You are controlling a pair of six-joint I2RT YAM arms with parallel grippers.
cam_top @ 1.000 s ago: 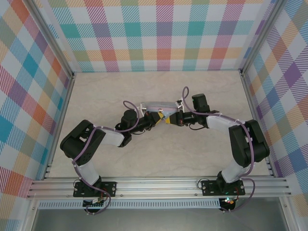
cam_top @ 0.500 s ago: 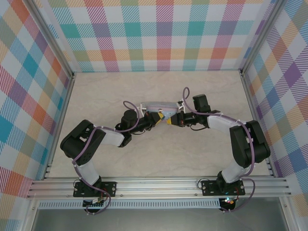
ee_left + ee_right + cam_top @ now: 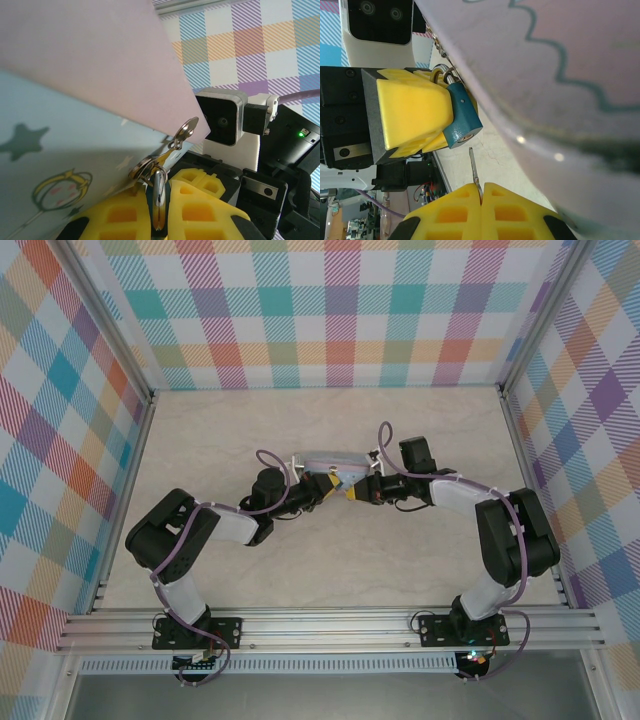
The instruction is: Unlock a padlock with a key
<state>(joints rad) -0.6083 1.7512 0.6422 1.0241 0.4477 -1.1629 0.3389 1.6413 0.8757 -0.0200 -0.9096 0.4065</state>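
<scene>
The padlock (image 3: 462,117) has a teal body and a silvery shackle, which is hooked through the hasp (image 3: 187,129) of a light blue tin (image 3: 60,150). My left gripper (image 3: 161,192) is shut on the padlock (image 3: 159,187), seen edge-on between its yellow fingers (image 3: 412,112). My right gripper (image 3: 481,189) is shut on the thin metal key (image 3: 474,170). The key's tip points up at the keyhole (image 3: 466,136) and stands a small gap below it. In the top view the left gripper (image 3: 328,486) and right gripper (image 3: 358,490) meet in front of the tin (image 3: 330,460).
The tin's pink lid (image 3: 90,50) looms close over both wrists. The right wrist's camera housing (image 3: 220,117) sits just behind the padlock. Pale tabletop (image 3: 330,560) lies between the arms, with plaid walls (image 3: 340,310) on three sides.
The right gripper has drifted slightly right and back beside the padlock. Both grips are unchanged and the left arm holds still.
</scene>
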